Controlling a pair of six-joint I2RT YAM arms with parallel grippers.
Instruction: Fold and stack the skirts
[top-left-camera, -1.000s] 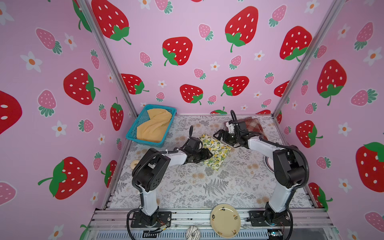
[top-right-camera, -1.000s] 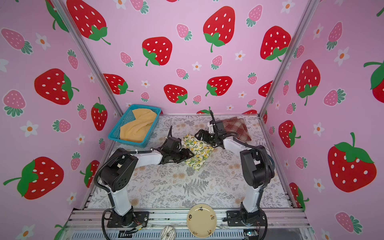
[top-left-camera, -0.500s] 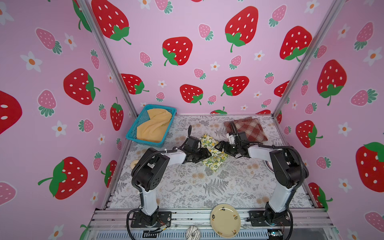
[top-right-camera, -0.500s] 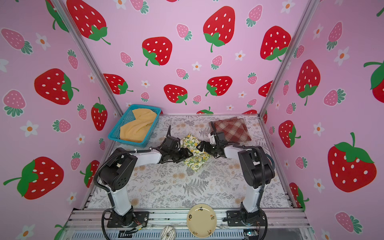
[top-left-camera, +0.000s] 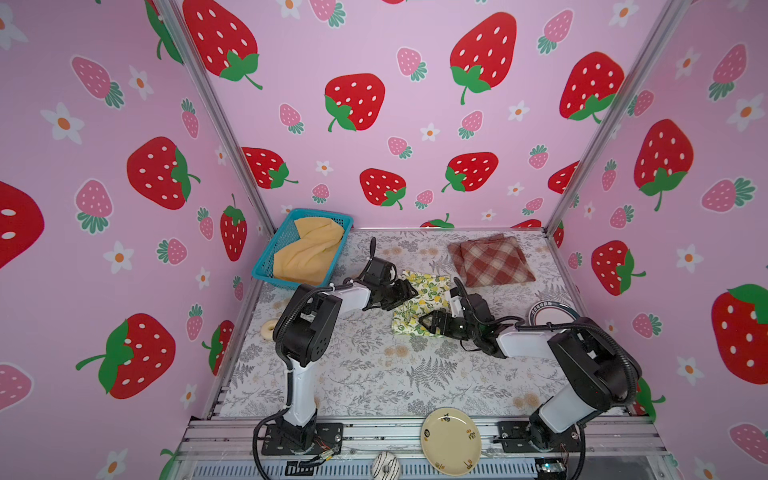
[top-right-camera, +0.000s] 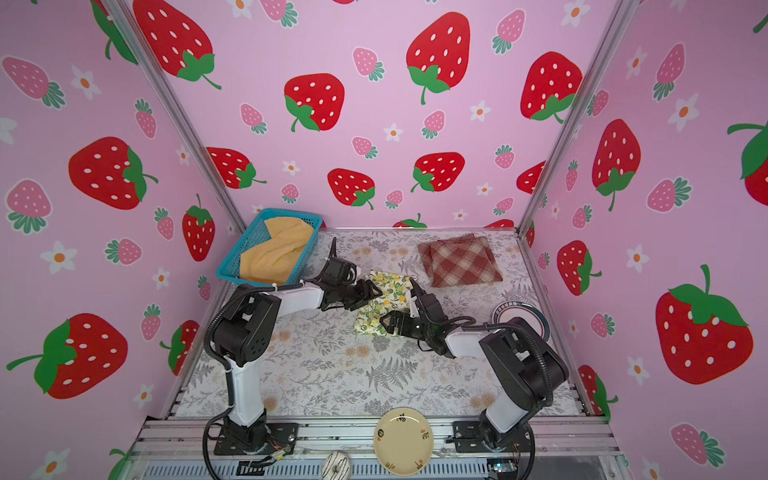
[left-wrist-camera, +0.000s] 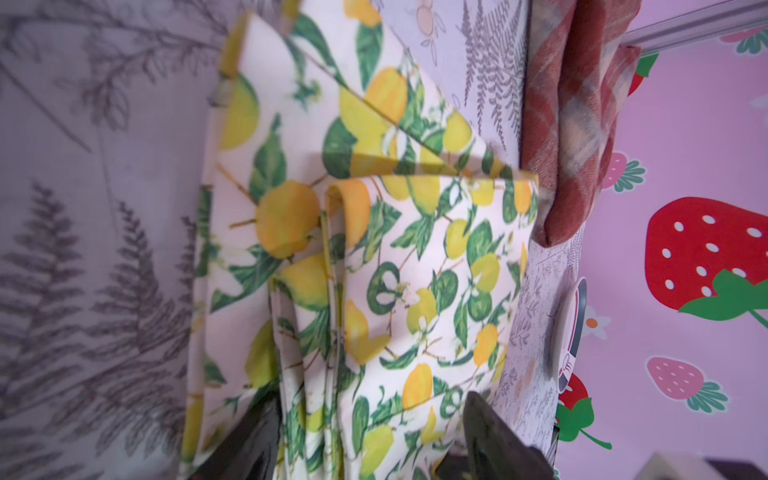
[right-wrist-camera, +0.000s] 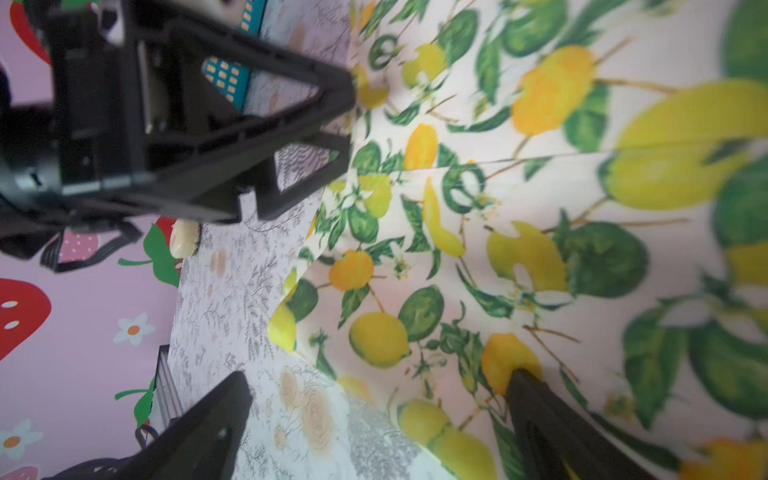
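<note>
The lemon skirt (top-left-camera: 422, 301) lies folded in the middle of the table (top-left-camera: 365, 374), a bit crooked. The left pincer (top-left-camera: 409, 291) is down low at the skirt's left edge. Its two fingers (left-wrist-camera: 490, 432) stand apart with the folded edge of the cloth between them, and it is partly shut. The right pincer (top-left-camera: 427, 322) is at the front corner of the same skirt, spread very wide. One finger (right-wrist-camera: 548, 415) hovers over the cloth and the other hangs over the bare table. The plaid skirt (top-left-camera: 492, 259) lies folded flat at the back right, just beside the lemon one. The yellow skirt (top-left-camera: 309, 253) is bunched up in the blue basket (top-left-camera: 266, 266) in the back left corner. A striped plate (top-left-camera: 548, 311) lies near the right wall. A cream plate (top-left-camera: 451, 440) lies at the front.
</note>
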